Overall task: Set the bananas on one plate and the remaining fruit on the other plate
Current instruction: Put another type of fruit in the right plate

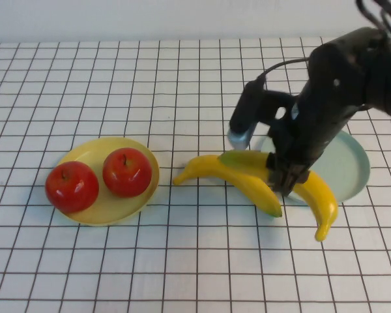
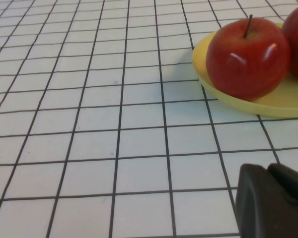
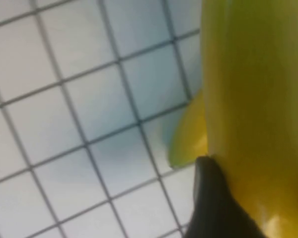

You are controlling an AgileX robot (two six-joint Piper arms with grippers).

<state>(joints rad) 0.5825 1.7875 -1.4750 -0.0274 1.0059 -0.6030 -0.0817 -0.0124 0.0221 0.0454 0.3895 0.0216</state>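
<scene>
Two red apples (image 1: pixel 72 186) (image 1: pixel 127 171) sit on the yellow plate (image 1: pixel 85 151) at the left. Two yellow bananas lie crossed right of centre. One banana (image 1: pixel 238 177) lies on the table. My right gripper (image 1: pixel 287 179) is shut on the other banana (image 1: pixel 316 195), over the left edge of the blue-green plate (image 1: pixel 355 173), which my arm partly hides. In the right wrist view the held banana (image 3: pixel 253 99) fills the right of the frame beside one dark finger (image 3: pixel 211 198), with the other banana's green tip (image 3: pixel 186 144) behind. My left gripper (image 2: pixel 270 203) hangs over the cloth near the yellow plate (image 2: pixel 268 104) and an apple (image 2: pixel 246 57).
A white cloth with a black grid (image 1: pixel 182 261) covers the whole table. The right arm (image 1: pixel 339 91) reaches in from the upper right. The left arm does not show in the high view.
</scene>
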